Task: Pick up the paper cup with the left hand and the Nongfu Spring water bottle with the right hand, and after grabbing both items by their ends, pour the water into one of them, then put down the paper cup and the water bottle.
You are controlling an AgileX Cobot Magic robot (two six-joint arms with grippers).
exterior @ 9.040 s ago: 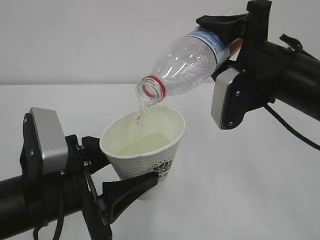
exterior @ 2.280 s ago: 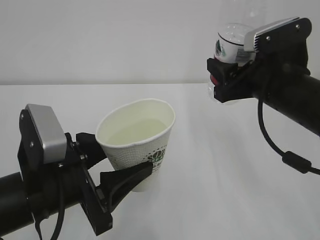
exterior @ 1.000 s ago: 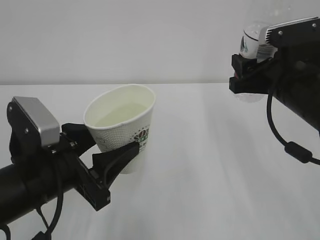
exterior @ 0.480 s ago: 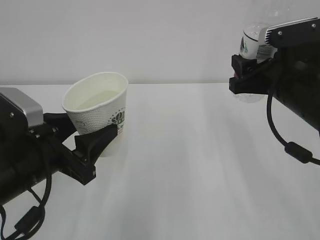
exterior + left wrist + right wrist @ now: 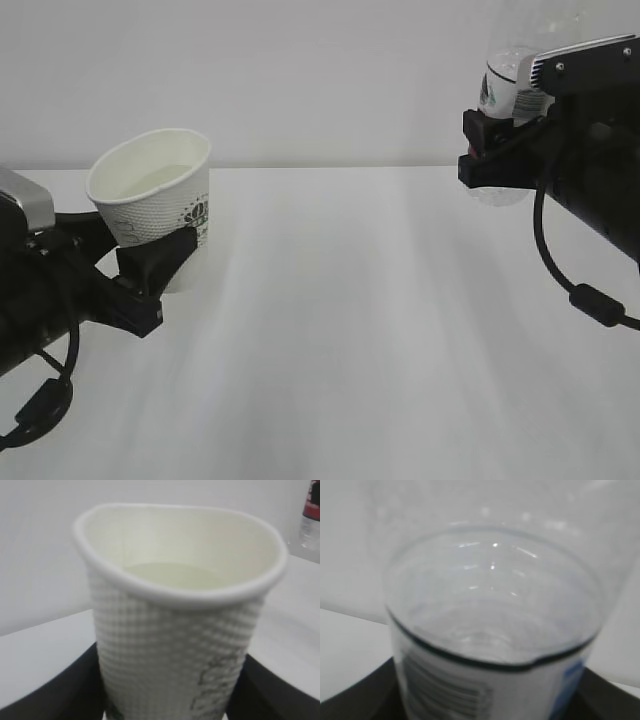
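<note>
The paper cup [image 5: 150, 200], white with a green logo, sits at the far left, tilted slightly, with my left gripper [image 5: 150, 248] shut on its lower half. Pale water [image 5: 170, 575] lies inside the cup [image 5: 180, 640], and black fingers [image 5: 270, 690] press on both sides of it. Its base is held clear of the table. At the upper right my right gripper [image 5: 492, 150] is shut on the Nongfu Spring water bottle [image 5: 503, 85], held upright above the table, its top cut off by the frame. The right wrist view is filled by the bottle [image 5: 490, 645].
The white table [image 5: 350, 300] stretches between the two arms, with a plain white wall behind. A black cable [image 5: 585, 295] hangs from the right arm. The far bottle shows at the left wrist view's right edge [image 5: 311, 515].
The left arm has carried the cup leftward and a little away from the bottle. The right arm has moved down and sideways, and turned the bottle from tilted to upright.
</note>
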